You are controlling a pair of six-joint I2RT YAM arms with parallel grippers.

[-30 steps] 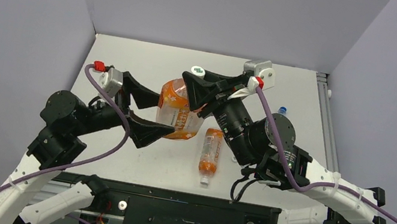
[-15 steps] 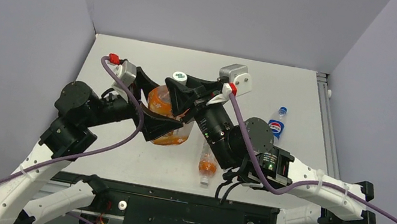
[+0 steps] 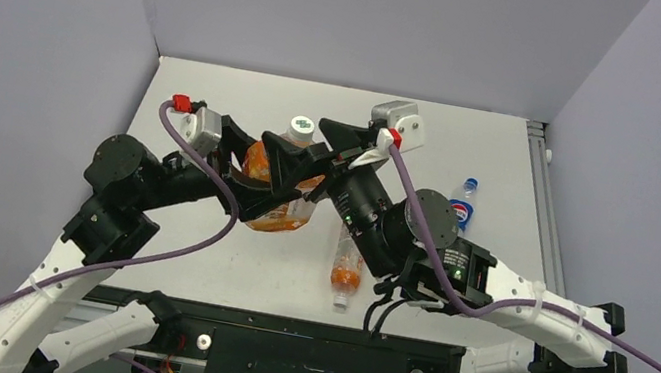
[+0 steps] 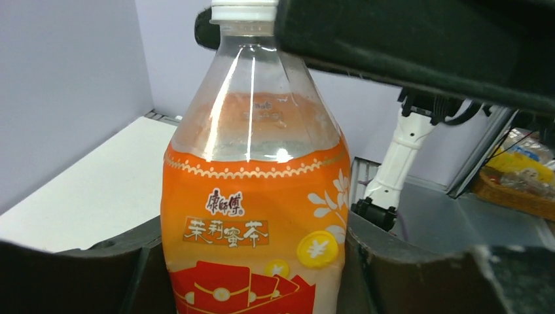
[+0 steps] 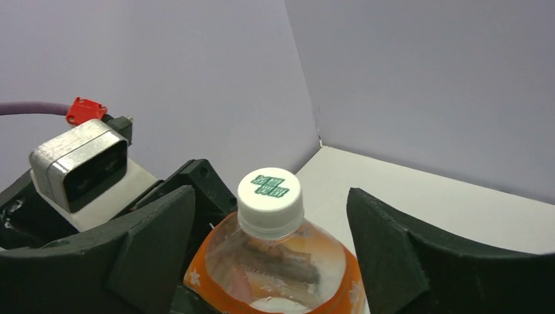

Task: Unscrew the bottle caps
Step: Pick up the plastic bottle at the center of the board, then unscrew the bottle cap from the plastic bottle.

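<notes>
Wide orange bottle [image 4: 255,196] upright over mid-tabletop [image 3: 220,92], left tool [image 4: 252,275] pinching its lower body. Thin plastic, part-full: likely dents and twists, so clamp low and firm. Right tool [image 5: 267,216] spread either side of white cap [image 5: 269,190], not touching; grip the cap's rim squarely.

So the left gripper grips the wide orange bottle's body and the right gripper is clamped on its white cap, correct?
Not quite: the right wrist view shows the right gripper open, its fingers clear of the white cap on both sides. The left gripper does grip the wide orange bottle by its body.
</notes>
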